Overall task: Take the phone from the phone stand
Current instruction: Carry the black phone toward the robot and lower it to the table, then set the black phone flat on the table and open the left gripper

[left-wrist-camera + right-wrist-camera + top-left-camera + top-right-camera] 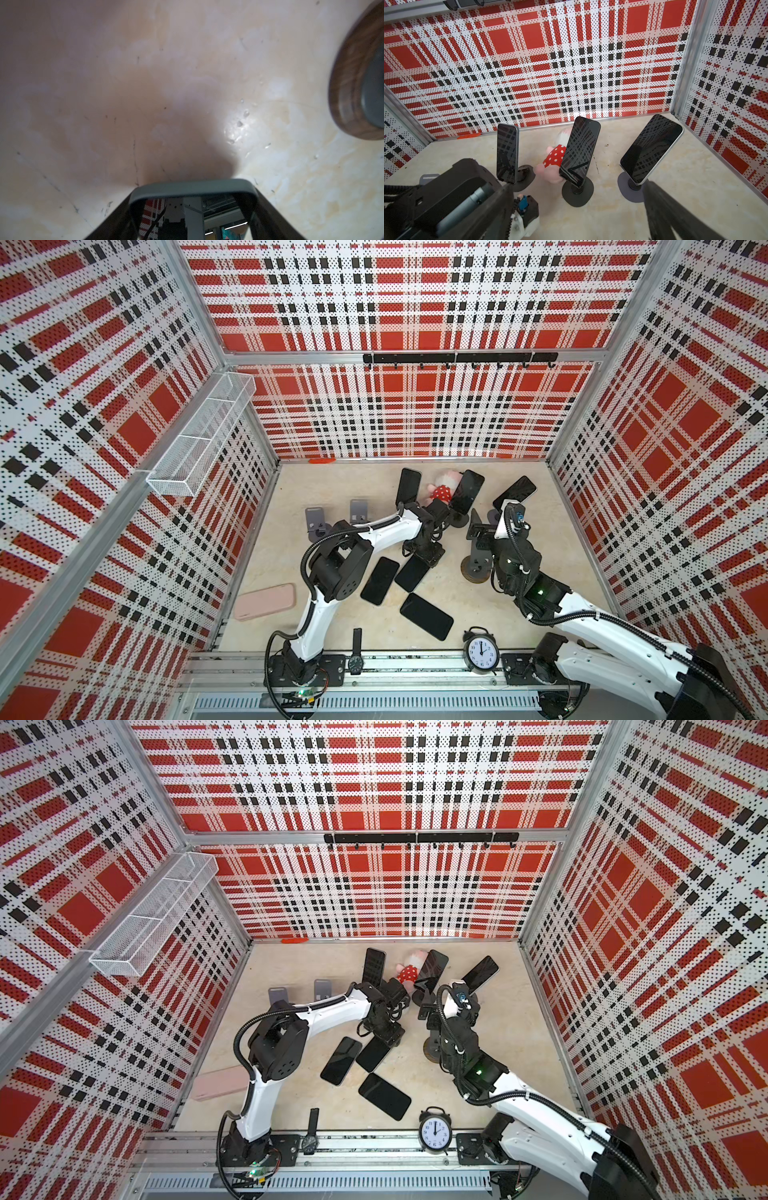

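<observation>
Target is the phone (652,148) in the left gripper, already off its stand; another phone is propped on the round-footed phone stand (631,188) just ahead of the right gripper (487,523), off toward its right finger (662,205). That finger's tip shows just short of the stand's foot in the right wrist view, and contact there cannot be made out. The propped phone's long axis runs up and away from the gripper, leaning back and canted toward that same finger's side. The left arm is plainly the one holding the target. Further over toward the gripper's other finger stand a middle phone (580,149) and a far phone (507,153) on stands of their own, with a plush toy (553,160) lying between them. The right gripper's jaws are spread wide and nothing sits between them. The left gripper (424,558), out beyond that same side and set back toward the arm bases, is clamped on the target phone (193,187) by its long edges, low over the table (187,83) beside flat phones (380,580). Whether it rests on the surface cannot be told. By my reading, the coming move needs the left gripper to set its phone down on the table and let go.
</observation>
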